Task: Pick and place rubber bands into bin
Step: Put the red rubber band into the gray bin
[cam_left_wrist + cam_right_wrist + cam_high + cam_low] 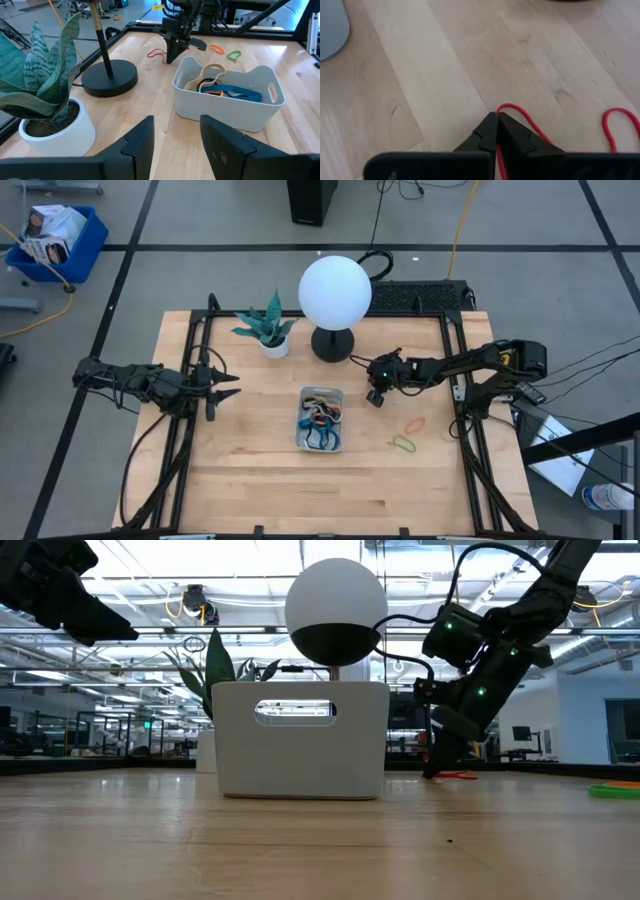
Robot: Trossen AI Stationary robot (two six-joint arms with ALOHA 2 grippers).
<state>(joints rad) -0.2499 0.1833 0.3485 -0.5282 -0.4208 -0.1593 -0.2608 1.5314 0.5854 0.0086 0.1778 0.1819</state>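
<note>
- Red rubber band (520, 117) lies on the wooden table (250, 480), and the right gripper (497, 120) has its fingertips pressed together on the band's near loop, tips down at the tabletop.
- From above, the right gripper (376, 395) sits between the black lamp base (333, 343) and the bin (320, 420), just off the bin's far right corner.
- Seen from the left wrist, the same gripper (172, 56) points down at the red band (156, 53) just behind the bin (227, 97).
- That bin is a pale tray with cut-out handles; it holds a tangle of rubber bands (220, 86) in tan, orange, black and blue.
- An orange band (413, 424) and a green band (404, 445) lie loose on the table to the right of the bin, well apart from the gripper.
- Left gripper (228, 385) waits over the table's left side with its fingers (142, 142) spread apart and nothing between them.
- A potted snake plant (268, 330) stands beside the white globe lamp (335, 290) at the far edge.
</note>
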